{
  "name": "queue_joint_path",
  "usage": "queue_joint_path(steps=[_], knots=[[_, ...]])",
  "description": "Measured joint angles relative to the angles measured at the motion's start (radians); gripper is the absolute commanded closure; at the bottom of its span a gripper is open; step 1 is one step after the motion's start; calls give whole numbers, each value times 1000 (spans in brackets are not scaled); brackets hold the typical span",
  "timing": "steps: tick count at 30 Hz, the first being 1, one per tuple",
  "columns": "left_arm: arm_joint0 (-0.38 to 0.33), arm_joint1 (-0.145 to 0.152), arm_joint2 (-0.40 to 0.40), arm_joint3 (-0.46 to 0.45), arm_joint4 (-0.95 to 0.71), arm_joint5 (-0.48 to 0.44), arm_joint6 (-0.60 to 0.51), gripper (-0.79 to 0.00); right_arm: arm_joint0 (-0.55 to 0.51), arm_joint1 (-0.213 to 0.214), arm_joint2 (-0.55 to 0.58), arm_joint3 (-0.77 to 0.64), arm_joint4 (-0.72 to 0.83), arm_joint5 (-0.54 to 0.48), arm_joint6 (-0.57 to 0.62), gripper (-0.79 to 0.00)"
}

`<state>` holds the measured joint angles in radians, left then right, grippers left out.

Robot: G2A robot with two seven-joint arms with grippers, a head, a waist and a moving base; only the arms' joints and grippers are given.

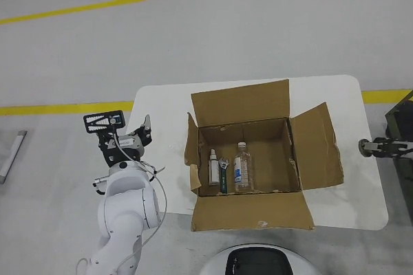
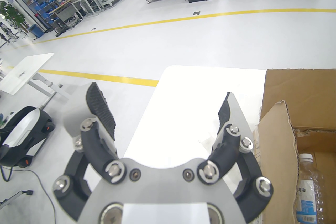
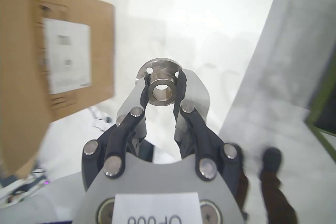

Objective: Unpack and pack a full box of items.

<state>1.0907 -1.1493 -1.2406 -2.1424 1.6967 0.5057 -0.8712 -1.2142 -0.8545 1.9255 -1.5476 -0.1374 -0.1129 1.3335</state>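
Slippage seemed possible: right claw [image 3: 162, 94] clenched a smooth round metal fitting [image 3: 160, 86] near the surface [image 1: 165, 110] edge; left claw [image 2: 160, 92] hung released.

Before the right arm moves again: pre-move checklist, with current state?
1. Right gripper shut on the metal flanged bushing: ok.
2. Grip firm enough to carry: cannot tell.
3. Left gripper open and empty, outside the box: ok.
4. Flaps of the box folded out, opening unobstructed: ok.
5. Bare floor left in the box beside the clear bottle, green-handled tool and spray bottle: ok.
6. Right gripper apart from the nearest flap: ok.
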Motion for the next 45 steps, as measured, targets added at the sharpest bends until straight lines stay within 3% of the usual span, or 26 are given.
queue_joint_path(steps=[4, 9, 15, 17, 24, 31, 45], knots=[[0, 0, 0, 0, 0, 0, 0, -785, -4, 5, 101, 32, 288, -56, 64, 0], [0, 0, 0, 0, 0, 0, 0, -785, -4, 2, 106, 47, 577, -54, 137, 0], [0, 0, 0, 0, 0, 0, 0, -785, 3, 2, 70, -49, 704, -38, 129, 0], [0, 0, 0, 0, 0, 0, 0, -785, 9, 5, 51, -103, 698, -32, 129, 0], [0, 0, 0, 0, 0, 0, 0, -785, 75, 19, -128, -300, 457, 36, 99, 0], [0, 0, 0, 0, 0, 0, 0, -785, 176, 18, -341, -278, 373, 27, 123, 0], [0, 0, 0, 0, 0, 0, 0, -785, 160, 20, -336, -293, 340, 32, 92, 0]])
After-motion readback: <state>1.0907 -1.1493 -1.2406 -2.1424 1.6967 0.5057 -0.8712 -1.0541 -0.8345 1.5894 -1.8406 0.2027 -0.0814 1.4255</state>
